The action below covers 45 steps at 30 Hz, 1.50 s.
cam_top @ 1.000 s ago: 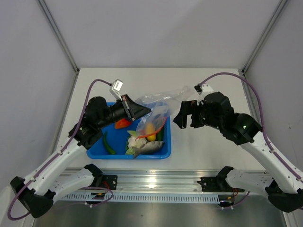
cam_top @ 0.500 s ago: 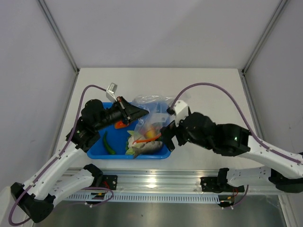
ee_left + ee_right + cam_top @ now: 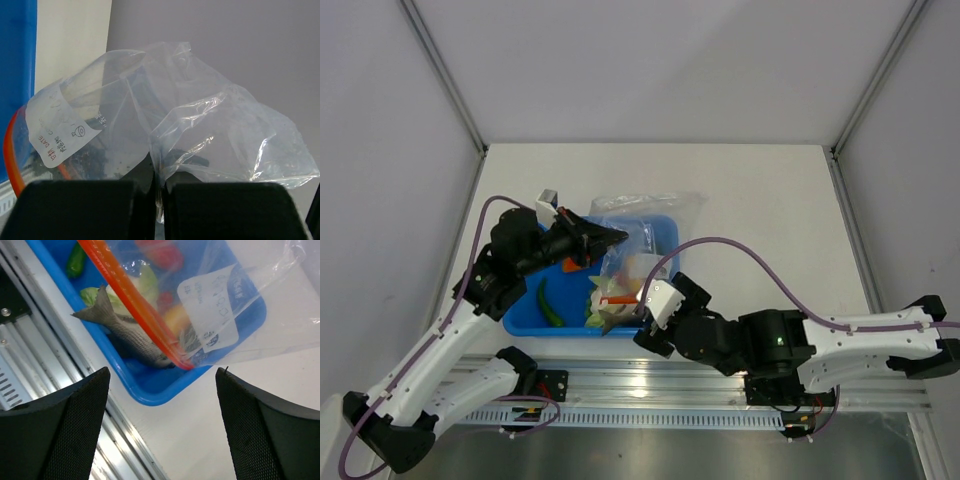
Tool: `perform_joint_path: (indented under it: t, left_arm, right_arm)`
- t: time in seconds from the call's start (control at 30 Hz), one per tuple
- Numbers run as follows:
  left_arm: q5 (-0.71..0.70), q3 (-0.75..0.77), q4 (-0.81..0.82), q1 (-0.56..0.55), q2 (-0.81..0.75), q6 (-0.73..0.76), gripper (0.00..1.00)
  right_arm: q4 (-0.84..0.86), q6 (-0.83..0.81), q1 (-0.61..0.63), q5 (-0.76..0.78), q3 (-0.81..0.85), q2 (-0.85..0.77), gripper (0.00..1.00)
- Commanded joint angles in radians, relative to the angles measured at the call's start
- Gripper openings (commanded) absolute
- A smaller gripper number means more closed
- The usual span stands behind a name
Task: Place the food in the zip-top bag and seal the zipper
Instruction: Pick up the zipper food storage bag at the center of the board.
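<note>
Over tray (image 3: pixel 523 318): L gripper (image 3: pixel 155 186) clamps bag (image 3: pixel 210 125); R gripper (image 3: pixel 162 390) wide open.

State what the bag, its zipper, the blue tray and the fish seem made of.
Zip-top bag: thin clear plastic film, glossy, crinkled with bright glints.
Zipper: smooth opaque red-orange plastic strip.
Blue tray: rigid moulded plastic, slight sheen, rounded rim.
Fish: likely moulded plastic or rubber, matte grey; the look cannot settle which.
</note>
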Motion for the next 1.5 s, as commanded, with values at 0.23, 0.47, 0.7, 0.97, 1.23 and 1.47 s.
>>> perform_joint_path:
  t: [0.23,0.47,0.7,0.97,1.23,1.47]
  left_arm:
    - [0.021,0.015,-0.006,0.009,-0.036,-0.172,0.01]
    - [0.026,-0.02,-0.01,0.011,-0.064,-0.205,0.01]
    - [0.033,-0.038,-0.008,0.009,-0.084,-0.198,0.0]
    - [0.02,-0.07,0.016,0.009,-0.096,-0.127,0.04]
    - [-0.037,-0.104,0.162,0.009,-0.154,0.267,0.99]
    - [-0.244,-0.067,0.045,-0.057,-0.219,0.612,0.99]
  right_arm:
    - [0.336,-0.189,0.013,0.228,-0.11,0.043,0.75]
    - [0.529,-0.302,0.012,0.294,-0.134,0.107,0.69]
    - [0.727,-0.423,-0.018,0.4,-0.196,0.138,0.49]
    - [0.665,-0.358,-0.033,0.374,-0.176,0.104,0.0]
    - [0.303,-0.091,-0.067,0.306,-0.021,0.095,0.0]
    - [-0.042,0.243,-0.212,0.237,0.128,0.112,0.0]
